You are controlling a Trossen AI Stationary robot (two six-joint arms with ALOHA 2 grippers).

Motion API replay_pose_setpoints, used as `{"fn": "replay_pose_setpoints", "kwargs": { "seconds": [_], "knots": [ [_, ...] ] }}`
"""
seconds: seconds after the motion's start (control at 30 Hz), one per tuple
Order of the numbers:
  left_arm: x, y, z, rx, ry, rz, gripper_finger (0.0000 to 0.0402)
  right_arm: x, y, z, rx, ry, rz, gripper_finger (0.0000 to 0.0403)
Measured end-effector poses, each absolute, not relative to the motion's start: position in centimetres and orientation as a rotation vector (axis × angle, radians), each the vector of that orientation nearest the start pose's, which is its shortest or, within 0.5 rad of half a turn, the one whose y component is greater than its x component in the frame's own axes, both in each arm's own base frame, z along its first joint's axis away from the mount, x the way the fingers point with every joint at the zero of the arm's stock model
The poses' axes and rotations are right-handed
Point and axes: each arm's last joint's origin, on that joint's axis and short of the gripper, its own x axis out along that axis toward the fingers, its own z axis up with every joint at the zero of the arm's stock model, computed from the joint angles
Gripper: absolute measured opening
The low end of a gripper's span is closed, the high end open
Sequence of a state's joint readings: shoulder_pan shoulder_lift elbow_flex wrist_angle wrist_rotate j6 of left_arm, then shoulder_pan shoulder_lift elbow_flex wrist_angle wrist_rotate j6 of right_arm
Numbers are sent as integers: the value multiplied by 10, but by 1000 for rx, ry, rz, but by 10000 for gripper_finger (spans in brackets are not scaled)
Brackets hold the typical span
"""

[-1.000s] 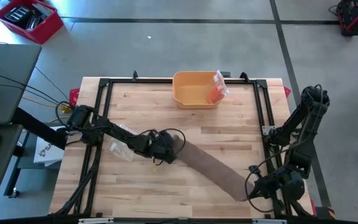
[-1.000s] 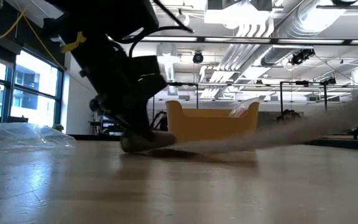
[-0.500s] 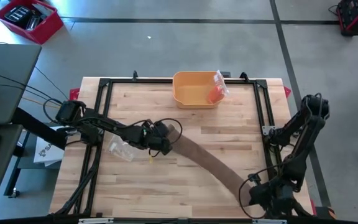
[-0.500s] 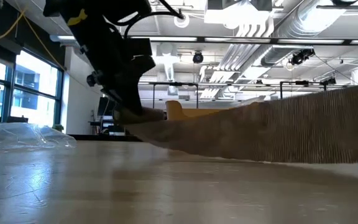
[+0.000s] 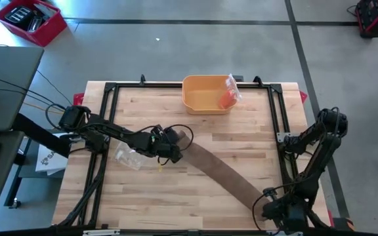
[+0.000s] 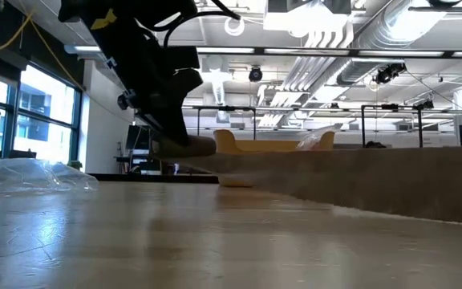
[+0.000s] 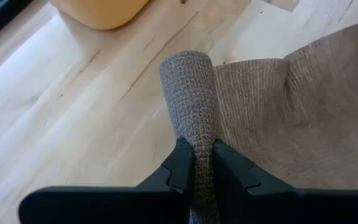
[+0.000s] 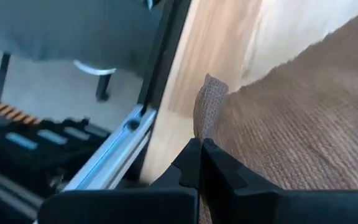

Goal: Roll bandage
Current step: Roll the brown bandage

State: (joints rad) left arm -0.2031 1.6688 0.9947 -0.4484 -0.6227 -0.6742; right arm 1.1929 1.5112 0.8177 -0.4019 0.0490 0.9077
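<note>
I am pinching the rolled end of the bandage (image 7: 188, 93) in my left gripper (image 7: 202, 167) mid-table while my right gripper (image 8: 199, 163) is clamping its far corner at the table's (image 5: 241, 131) near-right edge, that hand barely distinguishable from above.

your high view looks straight down on the whole table (image 5: 176, 190) from well above, with floor showing round it. your low view sits at table-top height, facing level across the boards into the room behind. each wrist view rides close, looking past its own end effector, the left end effector (image 7: 202, 163) and the right end effector (image 8: 201, 163). all four views share the brown bandage (image 5: 215, 172); the high, low and left wrist views share the yellow bin (image 5: 205, 95).
</note>
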Motion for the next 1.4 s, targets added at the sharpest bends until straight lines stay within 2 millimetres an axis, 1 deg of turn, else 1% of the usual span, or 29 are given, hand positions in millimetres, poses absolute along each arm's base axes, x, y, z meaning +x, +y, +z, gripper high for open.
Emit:
{"fn": "replay_pose_setpoints", "kwargs": {
  "seconds": [0.1, 0.27, 0.37, 0.5, 0.57, 0.67, 0.73, 0.8, 0.93, 1.07, 1.17, 1.23, 1.4],
  "knots": [
    [311, -46, 178, -138, 844, 694, 35, 107, 254, 167, 72, 1279, 498, 0],
    [308, -44, 177, -102, 855, 732, 35, 121, 246, 167, -6, 1257, 515, 0],
    [304, -42, 176, -62, 883, 767, 35, 131, 240, 167, -49, 1230, 525, 0],
    [295, -37, 174, -24, 932, 850, 35, 146, 232, 166, -105, 1171, 497, 0],
    [291, -33, 173, -16, 961, 882, 35, 149, 229, 161, -105, 1124, 509, 0],
    [288, -27, 173, -10, 997, 905, 35, 146, 225, 147, -47, 1097, 544, 0],
    [286, -23, 172, 0, 1027, 918, 35, 140, 223, 139, 27, 1122, 544, 0],
    [284, -19, 172, 9, 1046, 933, 35, 132, 223, 134, 62, 1147, 528, 0],
    [282, -11, 172, 40, 1074, 953, 35, 119, 229, 132, 84, 1172, 549, 0],
    [283, -6, 172, 71, 1092, 947, 35, 113, 239, 136, 134, 1171, 658, 0],
    [284, -3, 172, 83, 1096, 935, 35, 113, 240, 137, 137, 1181, 696, 0],
    [287, -4, 172, 86, 1082, 914, 35, 116, 239, 137, 139, 1172, 680, 0],
    [295, -14, 174, 102, 1028, 835, 35, 129, 231, 137, 128, 1142, 605, 0]
  ]
}}
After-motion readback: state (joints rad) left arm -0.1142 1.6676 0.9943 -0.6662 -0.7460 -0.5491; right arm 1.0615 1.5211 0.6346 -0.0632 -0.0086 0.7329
